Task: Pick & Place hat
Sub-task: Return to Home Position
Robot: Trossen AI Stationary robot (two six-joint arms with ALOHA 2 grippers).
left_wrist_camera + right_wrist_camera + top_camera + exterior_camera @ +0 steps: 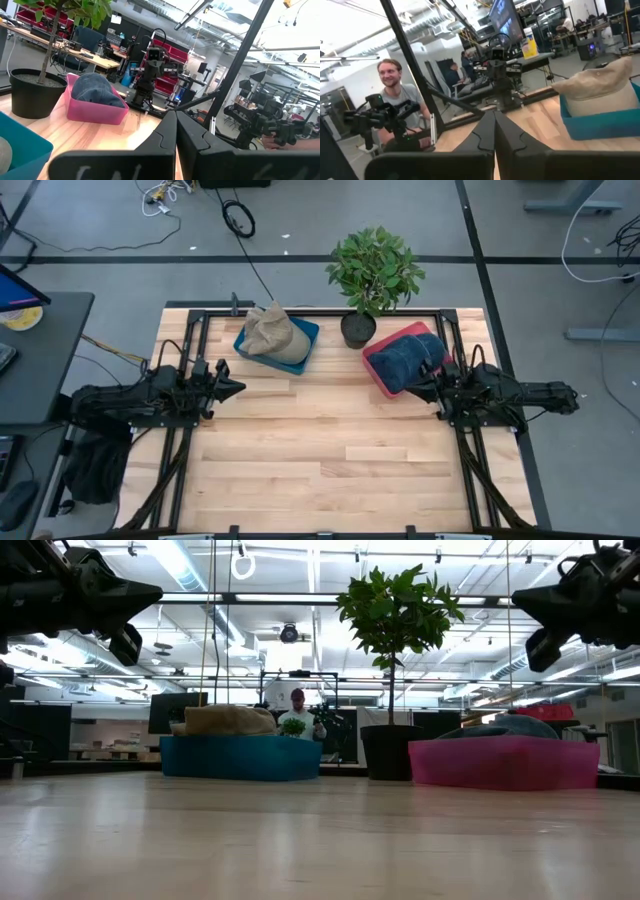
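Observation:
A tan hat (272,332) lies crumpled in a blue tray (308,332) at the table's far side, left of centre; the right wrist view shows the tan hat (600,82) too. A dark blue denim hat (412,358) lies in a pink tray (380,350) at the far right; the left wrist view also has the denim hat (95,89). My left gripper (238,389) hangs shut above the table's left side, pointing toward the middle. My right gripper (415,385) is shut too, raised beside the pink tray's near left corner. Neither holds anything.
A potted plant (372,275) stands between the two trays at the far edge. A black frame (320,310) runs round the table. Bare wooden tabletop (320,450) stretches across the middle and near side. A person (395,90) sits beyond the table.

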